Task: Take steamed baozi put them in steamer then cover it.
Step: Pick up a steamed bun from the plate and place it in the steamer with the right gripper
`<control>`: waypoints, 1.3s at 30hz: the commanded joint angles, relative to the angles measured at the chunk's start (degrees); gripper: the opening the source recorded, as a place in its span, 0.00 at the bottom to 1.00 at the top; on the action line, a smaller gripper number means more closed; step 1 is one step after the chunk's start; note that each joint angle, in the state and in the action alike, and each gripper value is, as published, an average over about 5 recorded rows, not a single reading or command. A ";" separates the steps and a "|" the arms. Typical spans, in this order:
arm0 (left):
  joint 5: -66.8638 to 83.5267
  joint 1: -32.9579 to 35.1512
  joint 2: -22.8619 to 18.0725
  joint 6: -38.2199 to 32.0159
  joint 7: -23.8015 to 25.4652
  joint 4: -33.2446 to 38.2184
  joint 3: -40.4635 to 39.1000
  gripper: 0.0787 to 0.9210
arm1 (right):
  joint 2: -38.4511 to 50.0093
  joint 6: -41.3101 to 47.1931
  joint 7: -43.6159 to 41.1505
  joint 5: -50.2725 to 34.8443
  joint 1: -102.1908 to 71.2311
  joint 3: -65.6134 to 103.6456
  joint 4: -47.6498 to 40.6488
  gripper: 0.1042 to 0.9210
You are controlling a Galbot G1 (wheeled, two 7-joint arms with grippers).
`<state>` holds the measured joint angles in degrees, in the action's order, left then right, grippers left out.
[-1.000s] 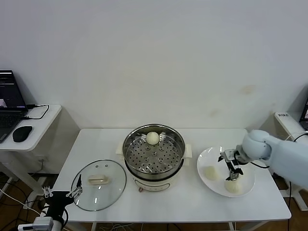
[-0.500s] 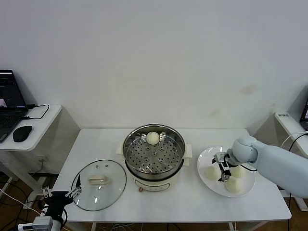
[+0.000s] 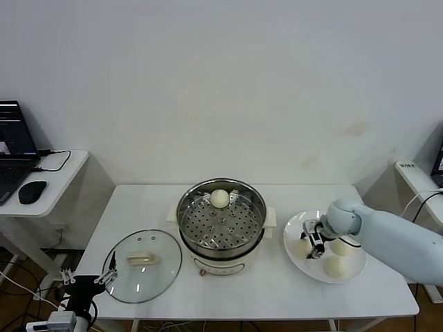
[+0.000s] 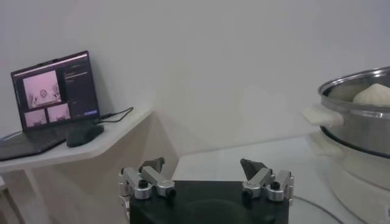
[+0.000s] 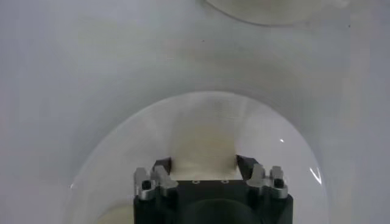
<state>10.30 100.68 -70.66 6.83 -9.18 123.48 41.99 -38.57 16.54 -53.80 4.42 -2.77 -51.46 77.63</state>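
Observation:
The steamer stands mid-table with one baozi on its perforated tray; it also shows in the left wrist view. Three baozi lie on the white plate at the right. My right gripper is down on the plate, its fingers pressed against both sides of the leftmost baozi, which rests on the plate. In the right wrist view that baozi fills the gap of the right gripper. The cover lies flat left of the steamer. My left gripper is parked open at the front left.
The other two plate baozi lie just right of my right gripper. A side table with a laptop and mouse stands at the far left. A white wall is behind the table.
My right gripper has moved left across the plate from the right-hand baozi to the leftmost one and now straddles it. The left arm, cover and steamer have not moved.

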 commanded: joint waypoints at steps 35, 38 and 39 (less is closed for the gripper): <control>0.89 -0.19 1.19 -0.01 0.06 1.77 0.83 0.88 | -25.48 22.46 12.33 -41.20 38.38 -21.06 10.45 0.60; 0.93 -0.13 1.20 0.02 0.06 2.10 1.26 0.88 | -29.64 23.53 13.70 -41.54 35.66 -20.92 6.96 0.60; 0.94 -0.10 1.16 0.02 0.06 2.23 1.40 0.88 | -30.89 23.85 14.06 -41.62 34.78 -20.87 5.82 0.60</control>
<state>11.16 100.39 -69.55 6.80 -9.13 125.30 42.22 -54.85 35.00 -45.72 -30.66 35.78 -70.98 89.38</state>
